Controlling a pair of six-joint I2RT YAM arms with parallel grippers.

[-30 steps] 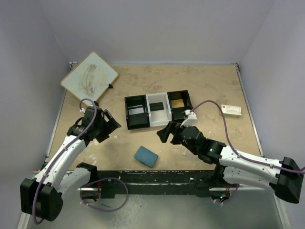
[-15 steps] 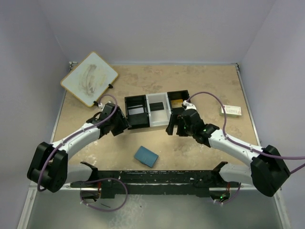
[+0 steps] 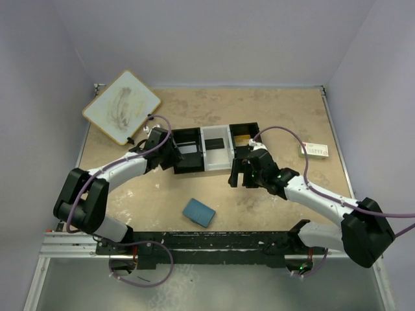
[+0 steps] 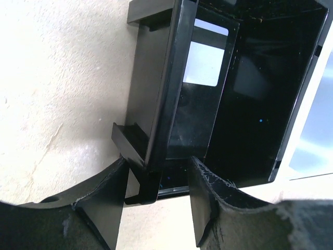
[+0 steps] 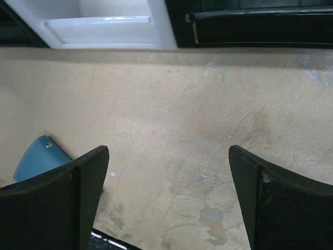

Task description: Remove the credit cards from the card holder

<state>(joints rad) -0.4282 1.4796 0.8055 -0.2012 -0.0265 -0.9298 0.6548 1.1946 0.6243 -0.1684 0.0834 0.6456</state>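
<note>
The blue card holder (image 3: 198,212) lies shut and flat on the table near the front, apart from both grippers. Its corner with the snap tab shows at the left of the right wrist view (image 5: 37,157). My left gripper (image 3: 173,156) is at the left end of the black-and-white tray (image 3: 214,162). In the left wrist view it (image 4: 156,208) is partly shut, its fingers straddling the tray's black left wall (image 4: 156,130). My right gripper (image 3: 238,176) is open wide and empty (image 5: 167,156), above bare table just in front of the tray.
The tray's compartments hold cards: one with a pale patch on the left (image 4: 205,62), a black one in the middle (image 3: 217,144), a gold one on the right (image 3: 241,138). A whiteboard (image 3: 122,107) lies back left. A white printed box (image 3: 314,150) lies right.
My left gripper has moved right and away from me, up to the tray's left end and around its wall. My right gripper moved up to the tray's front edge, then stayed. The card holder has not moved.
</note>
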